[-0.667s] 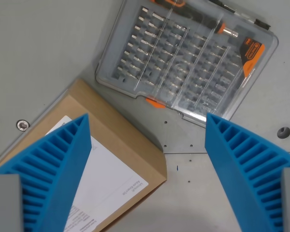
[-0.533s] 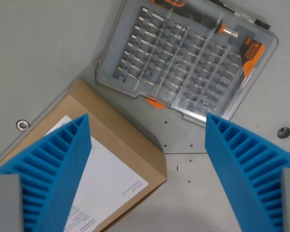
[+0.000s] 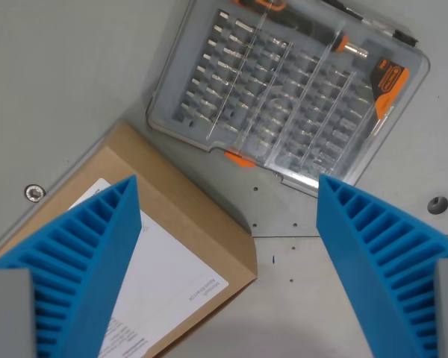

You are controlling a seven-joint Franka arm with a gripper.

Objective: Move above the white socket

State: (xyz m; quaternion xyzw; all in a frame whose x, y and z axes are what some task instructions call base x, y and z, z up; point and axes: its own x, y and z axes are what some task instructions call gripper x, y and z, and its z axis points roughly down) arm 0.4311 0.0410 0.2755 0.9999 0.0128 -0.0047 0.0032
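Note:
No white socket shows in the wrist view. My gripper point(image 3: 228, 224) is open, its two blue ribbed fingers point(image 3: 82, 261) rising from the bottom corners with nothing between them. Between and below the fingers lies the corner of a brown cardboard box point(image 3: 179, 216) with a white label. A clear plastic bit-set case point(image 3: 284, 89) with orange latches lies tilted above it, apart from the fingers.
The grey table top point(image 3: 60, 74) carries a screw head point(image 3: 35, 193) at the wrist view's left and a round hole point(image 3: 437, 203) at its right. A seam between table plates runs across near the box corner.

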